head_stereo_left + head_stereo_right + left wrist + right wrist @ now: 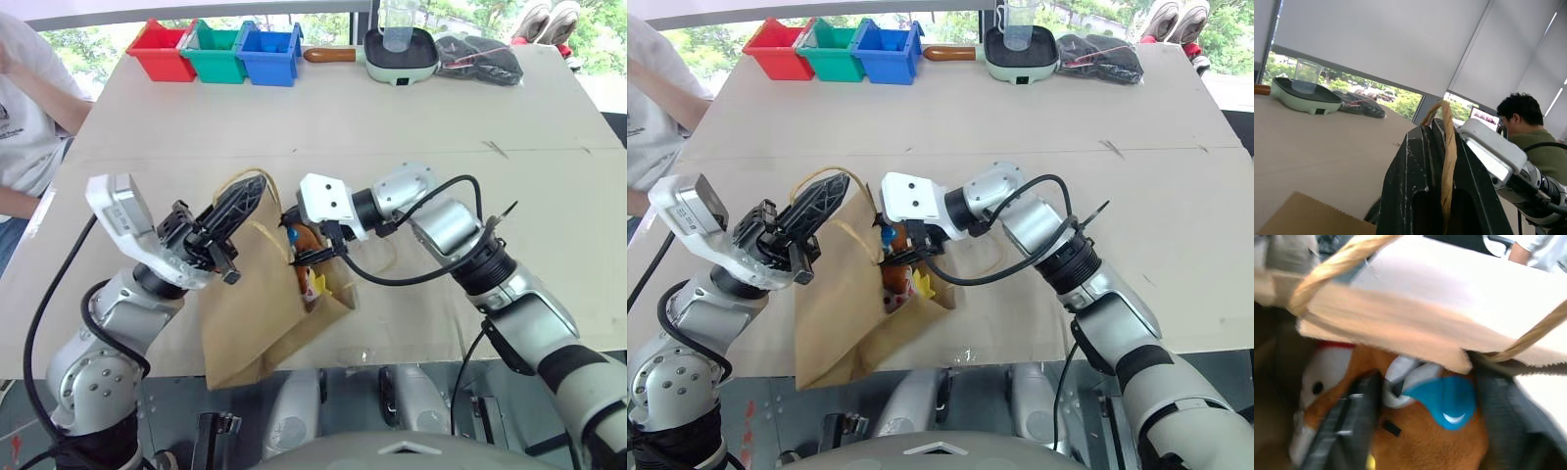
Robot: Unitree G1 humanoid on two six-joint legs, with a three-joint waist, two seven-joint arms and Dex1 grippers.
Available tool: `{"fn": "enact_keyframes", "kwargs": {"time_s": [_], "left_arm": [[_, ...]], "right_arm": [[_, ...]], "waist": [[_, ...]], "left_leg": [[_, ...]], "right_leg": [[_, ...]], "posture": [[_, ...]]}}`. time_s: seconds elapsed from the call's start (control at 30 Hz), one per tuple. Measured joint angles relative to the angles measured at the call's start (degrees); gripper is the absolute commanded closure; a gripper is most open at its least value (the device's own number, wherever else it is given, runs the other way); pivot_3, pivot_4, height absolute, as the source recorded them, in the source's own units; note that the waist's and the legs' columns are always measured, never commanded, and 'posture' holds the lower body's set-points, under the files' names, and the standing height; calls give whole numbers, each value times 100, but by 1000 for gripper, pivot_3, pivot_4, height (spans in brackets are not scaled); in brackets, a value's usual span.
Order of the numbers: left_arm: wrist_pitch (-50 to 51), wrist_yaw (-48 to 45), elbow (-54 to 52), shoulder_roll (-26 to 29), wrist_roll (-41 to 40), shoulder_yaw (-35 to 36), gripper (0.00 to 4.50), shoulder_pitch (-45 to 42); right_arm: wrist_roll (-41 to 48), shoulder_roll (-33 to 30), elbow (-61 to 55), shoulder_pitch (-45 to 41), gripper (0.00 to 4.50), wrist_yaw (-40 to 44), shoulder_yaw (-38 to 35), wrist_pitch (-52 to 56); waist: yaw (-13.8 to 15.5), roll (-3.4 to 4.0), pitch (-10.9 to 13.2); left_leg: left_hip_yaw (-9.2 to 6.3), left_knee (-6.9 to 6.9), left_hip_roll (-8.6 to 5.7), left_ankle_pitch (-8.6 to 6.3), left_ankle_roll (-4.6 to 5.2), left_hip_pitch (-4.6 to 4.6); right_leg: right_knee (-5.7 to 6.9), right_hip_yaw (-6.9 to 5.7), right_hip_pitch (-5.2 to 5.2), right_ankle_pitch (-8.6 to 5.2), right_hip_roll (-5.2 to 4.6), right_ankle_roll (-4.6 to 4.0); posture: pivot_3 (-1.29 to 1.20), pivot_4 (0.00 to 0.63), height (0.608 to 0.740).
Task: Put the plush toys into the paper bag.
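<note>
Brown plush toy (1435,431) with blue-white patch: inside the paper bag (250,313), between the spread right fingers (1347,431), the white plush toy (1327,377) with red band just beside it. Left fingers (1415,186): pressed together, pinching one cord handle (1448,161) and holding the bag's mouth up off the tabletop (323,127). Right gripper (312,257): at that mouth, just beside the left gripper (227,220).

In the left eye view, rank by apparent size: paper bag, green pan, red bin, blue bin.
1. paper bag, nearest the camera
2. green pan
3. red bin and blue bin: look alike, so unranked
</note>
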Motion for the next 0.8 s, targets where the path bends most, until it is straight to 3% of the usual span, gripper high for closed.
{"fn": "enact_keyframes", "kwargs": {"time_s": [0.3,0.5,0.57,0.67,0.8], "left_arm": [[-8,-185,-2,201,-273,377,4500,208],[-6,-297,-5,331,-465,514,4500,302],[-6,-316,-5,337,-572,546,4500,324],[-6,-349,-5,348,-626,550,4500,332],[-6,-374,-5,353,-624,549,4500,333]], "right_arm": [[596,-1225,-1186,843,757,-389,-1345,1578],[1356,-1645,-1641,1762,757,-1179,-2309,3886],[1609,-1571,-1641,2062,757,-1385,-2530,4452],[2028,-933,-1596,2283,757,-1913,-2999,5244],[2181,-269,-1309,2332,757,-2381,-3045,5381]], "waist": [[-5,0,0],[3,-1,0],[-4,-1,0],[-52,-1,0],[-39,1,1]], "left_leg": [[-1,-1,1,0,1,0],[7,-1,0,-1,2,-1],[13,-1,0,-1,2,-1],[19,-2,5,-1,2,7],[29,-1,3,-1,2,3]], "right_leg": [[-1,0,0,-1,1,-1],[-4,4,1,-1,0,-2],[-2,8,1,-1,2,-1],[1,15,1,-1,20,-2],[0,12,1,-1,21,-2]], "posture": [[0,150,740],[0,150,740],[0,150,740],[0,150,740],[0,150,740]]}}
